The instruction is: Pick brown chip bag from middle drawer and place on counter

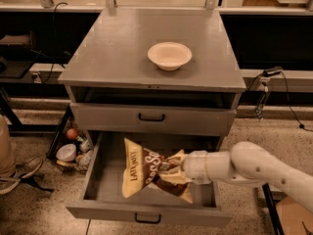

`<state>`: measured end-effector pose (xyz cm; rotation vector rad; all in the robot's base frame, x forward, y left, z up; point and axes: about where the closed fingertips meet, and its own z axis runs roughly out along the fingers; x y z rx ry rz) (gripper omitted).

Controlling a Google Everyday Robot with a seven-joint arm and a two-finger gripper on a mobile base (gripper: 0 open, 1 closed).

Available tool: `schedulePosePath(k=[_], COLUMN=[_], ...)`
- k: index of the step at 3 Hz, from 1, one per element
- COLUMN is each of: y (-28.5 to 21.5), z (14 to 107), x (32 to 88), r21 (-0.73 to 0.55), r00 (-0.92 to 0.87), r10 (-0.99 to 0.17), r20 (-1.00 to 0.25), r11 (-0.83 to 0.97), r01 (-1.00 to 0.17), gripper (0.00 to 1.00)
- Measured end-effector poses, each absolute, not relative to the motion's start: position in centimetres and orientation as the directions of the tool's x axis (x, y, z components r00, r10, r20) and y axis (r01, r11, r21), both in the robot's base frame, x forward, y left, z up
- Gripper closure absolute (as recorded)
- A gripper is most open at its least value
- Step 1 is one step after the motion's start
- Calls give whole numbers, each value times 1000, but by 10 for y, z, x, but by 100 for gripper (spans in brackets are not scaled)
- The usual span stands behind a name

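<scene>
The brown chip bag (149, 171) with pale yellow edges and "LATE JULY" lettering is lifted and tilted over the open middle drawer (146, 212), its left end highest. My gripper (182, 168) comes in from the right on a white arm and is shut on the bag's right end; the bag hides the fingertips. The grey counter (117, 48) lies above, with nothing of the bag on it.
A white bowl (169, 55) sits on the counter, right of centre. A shut drawer front with a black handle (151, 117) lies above the open drawer. Clutter in a crate (71, 148) stands on the floor to the left. Cables hang at the right (266, 82).
</scene>
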<state>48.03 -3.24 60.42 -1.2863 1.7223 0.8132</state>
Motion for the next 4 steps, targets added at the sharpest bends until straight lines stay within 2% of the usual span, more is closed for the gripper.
schedulePosePath(k=[1,2,3,4], y=[-66,-66,-67,-72], z=[614,614,666,751], x=[467,467,485,509], r21=[9,8,-93,-260], r00=[-143,-143,-23,160], r10=[-412,-412,-396,-388], r20=[-900,-900,-918,-908], r11=[311,311,270,223], r01=[-950,-951,-958,-939], gripper=[100,100,100,100])
